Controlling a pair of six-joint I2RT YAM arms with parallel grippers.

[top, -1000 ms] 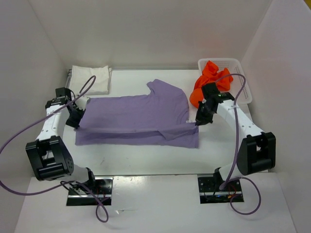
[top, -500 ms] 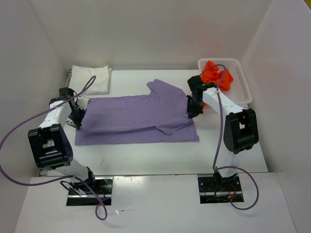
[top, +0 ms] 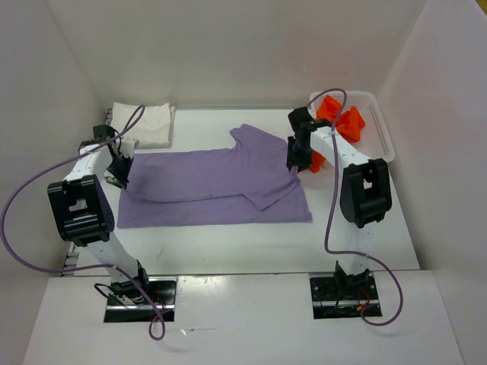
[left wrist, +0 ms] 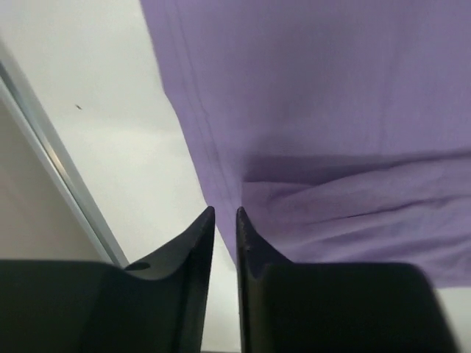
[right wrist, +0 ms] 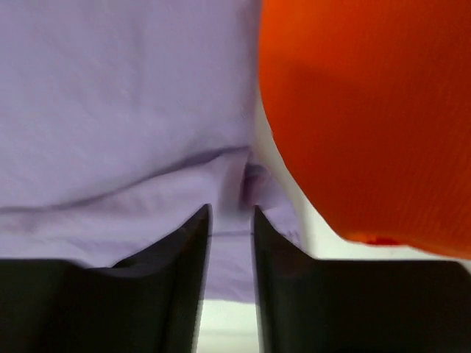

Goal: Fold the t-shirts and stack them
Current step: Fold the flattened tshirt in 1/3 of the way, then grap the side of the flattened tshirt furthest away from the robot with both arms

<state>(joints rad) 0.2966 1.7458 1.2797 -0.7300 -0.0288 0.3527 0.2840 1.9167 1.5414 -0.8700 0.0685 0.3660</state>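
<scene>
Left fingers (left wrist: 184, 261) and right fingers (right wrist: 184, 265) stood narrowly parted; cloth snagging on either could pull open the fold in the lavender t-shirt (top: 205, 182).

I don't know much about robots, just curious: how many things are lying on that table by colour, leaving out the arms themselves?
White t-shirt, folded: 1
Purple t-shirt, partly folded: 1
Orange t-shirt, bunched in the basket: 1
White mesh basket: 1
Total: 4
</scene>
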